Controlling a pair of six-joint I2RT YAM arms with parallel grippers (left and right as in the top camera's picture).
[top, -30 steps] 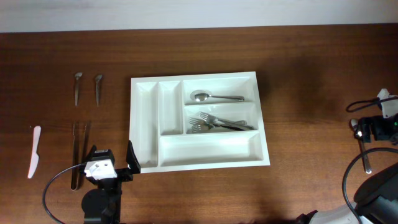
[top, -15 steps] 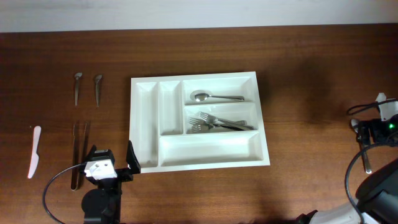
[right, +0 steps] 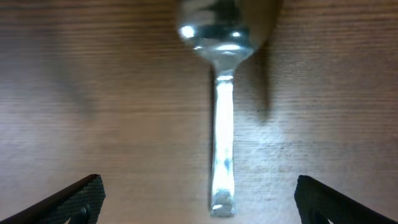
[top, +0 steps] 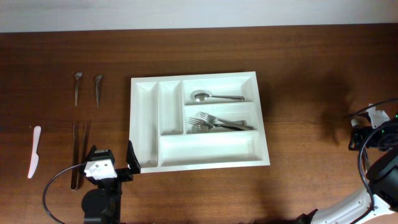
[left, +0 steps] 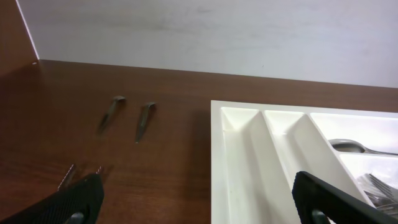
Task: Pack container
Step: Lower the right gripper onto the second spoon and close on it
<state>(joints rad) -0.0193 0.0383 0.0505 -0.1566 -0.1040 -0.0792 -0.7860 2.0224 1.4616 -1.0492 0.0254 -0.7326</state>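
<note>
The left gripper [left: 196,193] hangs over the near left part of the dark brown wooden tabletop [top: 305,93]. Its jaws stand wide open and hold nothing, and it is in the same place as a second ago. Its right finger [top: 130,158] is just beside the near left corner of the large white rectangular plastic cutlery tray [top: 208,149].

The right gripper [right: 198,183], at the right edge of the tabletop, has come a little nearer to the robot's side since the earlier picture. The right arm [top: 382,180] has moved lower. Its jaws are also wide open and grip nothing. Between them, on the wood, lies a shiny metal spoon [right: 224,143] with its bowl pointing away and its handle toward the camera. In the overhead view this spoon was visible beside the arm before. Now the arm covers it.

The tray lies flat in the middle of the tabletop and has not moved. A metal spoon with a long handle [top: 214,96] lies in its far crosswise compartment. A small heap of metal forks [top: 221,122] lies in the middle crosswise one.

Left of the tray the loose things are unchanged. A white plastic knife [top: 34,151] is near the left edge. A pair of long thin metal utensils [top: 79,152] lies side by side. Further away are two small metal spoons [top: 87,88], a little apart. Behind the far edge of the tabletop stands a pale wall [left: 217,31].
</note>
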